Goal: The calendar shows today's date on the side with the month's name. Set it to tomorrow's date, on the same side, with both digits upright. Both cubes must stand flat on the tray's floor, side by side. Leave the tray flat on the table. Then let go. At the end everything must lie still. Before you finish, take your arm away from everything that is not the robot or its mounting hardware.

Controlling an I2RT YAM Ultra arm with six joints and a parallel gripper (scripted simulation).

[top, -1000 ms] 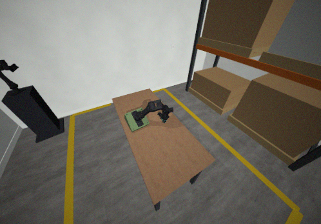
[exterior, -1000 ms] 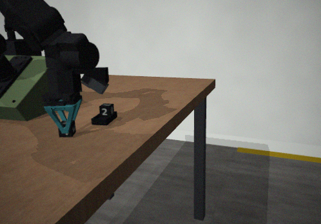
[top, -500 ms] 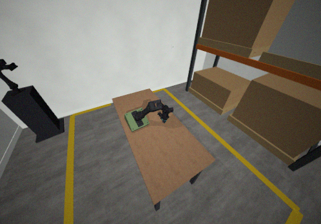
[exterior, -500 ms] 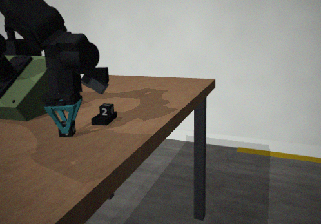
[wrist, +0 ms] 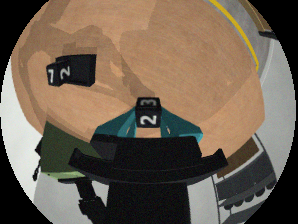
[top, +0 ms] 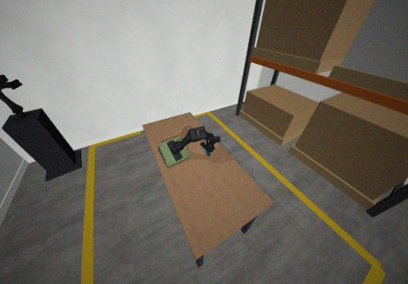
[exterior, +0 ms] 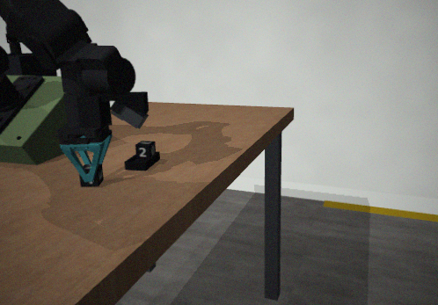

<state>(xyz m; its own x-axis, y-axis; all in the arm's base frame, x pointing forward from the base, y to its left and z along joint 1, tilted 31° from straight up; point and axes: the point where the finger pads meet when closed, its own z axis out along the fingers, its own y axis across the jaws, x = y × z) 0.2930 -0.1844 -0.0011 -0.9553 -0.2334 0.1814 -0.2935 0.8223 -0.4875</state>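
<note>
My gripper (top: 208, 153) (exterior: 91, 177) (wrist: 148, 109), with teal fingers, points down and is shut on a black cube (exterior: 98, 179) (wrist: 148, 113). In the wrist view this cube shows a white 2 on the nearer face and a 3 on the farther one. It is at or just above the table top; contact is unclear. The black tray (exterior: 133, 164) (wrist: 89, 69) lies on the table, apart from the gripper. Another black cube (exterior: 144, 151) (wrist: 56, 74) stands in it at one end. It shows a 2 in the exterior view, and a 7 and a 2 in the wrist view.
The wooden table (top: 213, 191) (exterior: 185, 165) carries the green base block (top: 162, 151) (exterior: 44, 121) (wrist: 65, 150) of the arm, to one side of the gripper. The table's edge (exterior: 211, 189) runs on the near side in the exterior view. Shelves with boxes stand beyond the table.
</note>
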